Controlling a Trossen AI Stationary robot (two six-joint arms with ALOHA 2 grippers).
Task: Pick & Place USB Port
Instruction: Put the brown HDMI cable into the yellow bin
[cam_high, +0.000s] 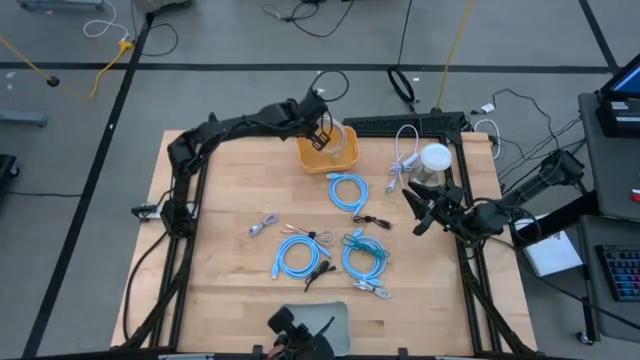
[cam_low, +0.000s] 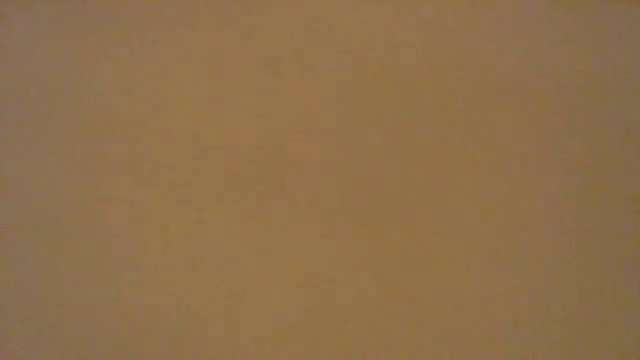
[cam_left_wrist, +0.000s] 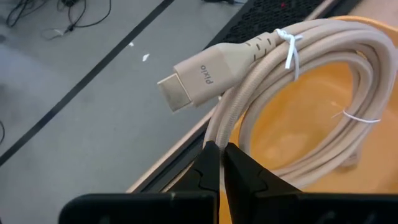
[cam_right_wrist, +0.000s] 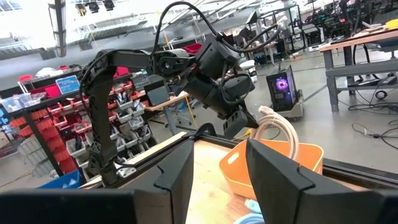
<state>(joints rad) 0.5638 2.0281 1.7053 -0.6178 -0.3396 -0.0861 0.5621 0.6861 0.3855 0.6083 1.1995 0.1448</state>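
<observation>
The left claw (cam_high: 322, 128) is hanging over the orange bin (cam_high: 338, 160) at the far edge of the tabletop (cam_high: 230, 280), its fingers pinched tight on one strand of a coiled beige cable (cam_left_wrist: 311, 93). The coil is dangling partly inside the bin and partly above its rim. To finish the placement well, the claw should probably be lowering until the coil is resting on the bin floor before letting go, so the loop does not catch on the rim and spill out. In the left wrist view, the cable's flat plug (cam_left_wrist: 205, 78) is sticking out of the coil away from the bin, its long axis lying roughly level and pointing out past the tabletop edge toward the floor. The right claw (cam_high: 424, 213) is waiting, moderately open and holding nothing, beside the clear jar with a white lid (cam_high: 434, 157) to the right of the bin. Blue cable coils (cam_high: 348, 190) are lying nearer the middle of the tabletop.
</observation>
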